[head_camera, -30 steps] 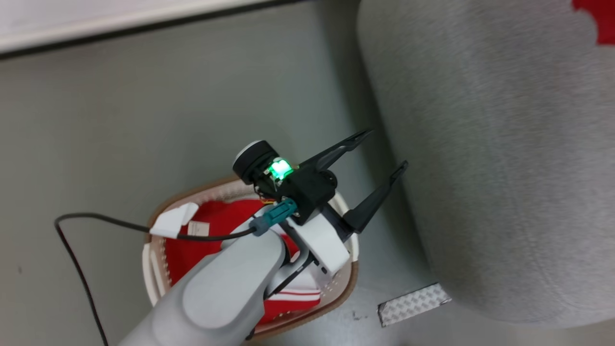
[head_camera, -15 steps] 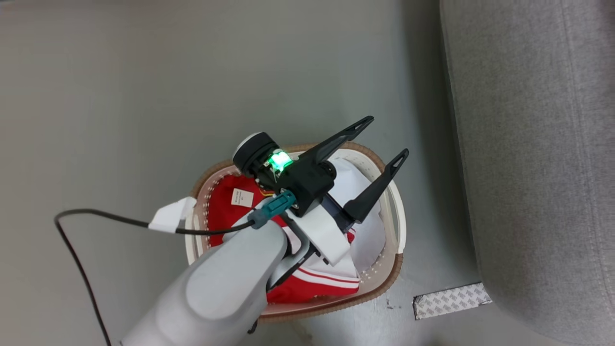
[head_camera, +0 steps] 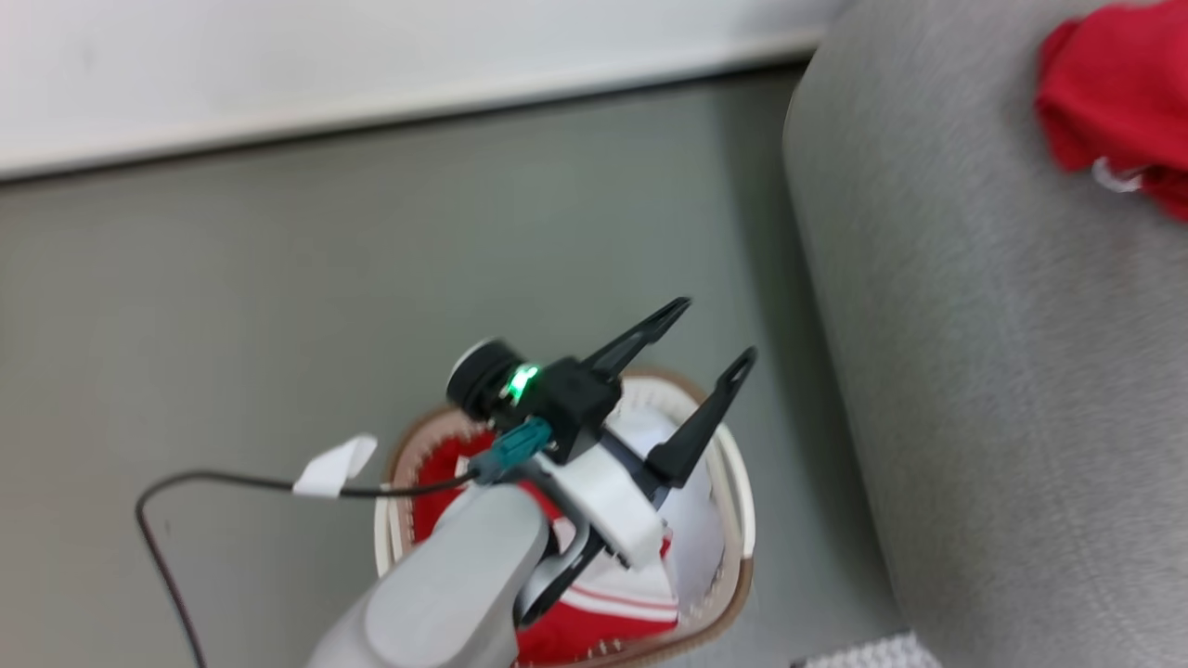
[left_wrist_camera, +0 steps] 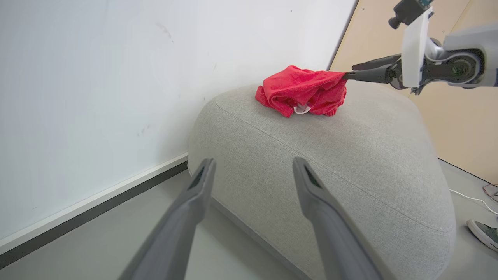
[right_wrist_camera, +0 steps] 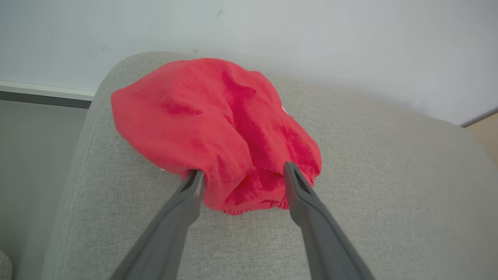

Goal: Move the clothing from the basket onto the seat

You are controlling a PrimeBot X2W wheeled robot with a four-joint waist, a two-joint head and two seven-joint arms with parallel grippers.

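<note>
The cream basket (head_camera: 740,492) stands on the floor at the bottom of the head view, beside the big grey seat (head_camera: 974,371). Red clothing (head_camera: 445,482) lies in it, along with a red piece with white stripes (head_camera: 613,608). My left gripper (head_camera: 715,329) hovers open above the basket with nothing between its fingers, pointing toward the seat (left_wrist_camera: 330,163). A crumpled plain red garment (right_wrist_camera: 218,128) rests on the seat (right_wrist_camera: 369,175). My right gripper (right_wrist_camera: 242,171) is open, its fingertips spread on either side of the garment's near edge. From the left wrist, that garment (left_wrist_camera: 301,91) meets the right gripper (left_wrist_camera: 346,76).
A white wall (head_camera: 371,65) with a dark baseboard runs behind the seat and the grey floor. A black cable (head_camera: 232,482) with a white tag hangs off my left arm. A silver tape patch (head_camera: 863,654) lies on the floor. A person's shoe (left_wrist_camera: 482,233) shows beyond the seat.
The head camera has swung, bringing the wall and the red garment on the seat into view. My left gripper stays open over the basket.
</note>
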